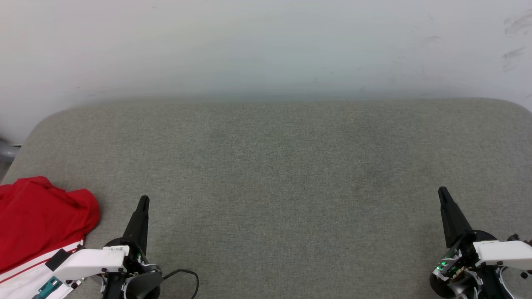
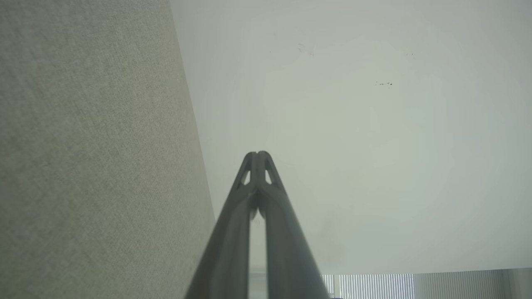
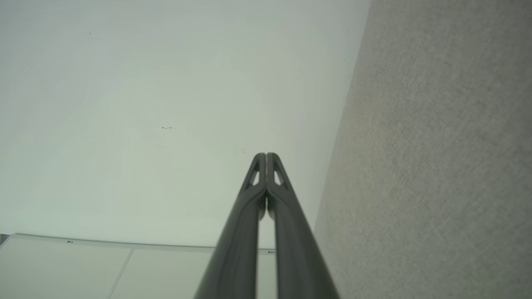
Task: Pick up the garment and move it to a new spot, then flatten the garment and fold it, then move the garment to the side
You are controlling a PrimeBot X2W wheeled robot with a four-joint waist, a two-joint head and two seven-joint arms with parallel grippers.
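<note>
The soft red shirt with white striped trim (image 1: 39, 224) is seen bunched at the grey cloth table's (image 1: 274, 174) near left corner. Nothing is held: the left gripper (image 1: 143, 201) and right gripper (image 1: 443, 193) are pressed closed, ready.

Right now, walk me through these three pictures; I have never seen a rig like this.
A two-armed robot faces a grey padded surface set against a pale wall. The wide picture comes from its head, looking down. The left pincer shows at lower left, the right pincer at lower right. The other two pictures come from cameras on each wrist, looking along the dark fingers, which are pressed shut in both. Neither pincer holds anything. A red shirt with white trim lies crumpled at the surface's near left corner, beside the left arm.
</note>
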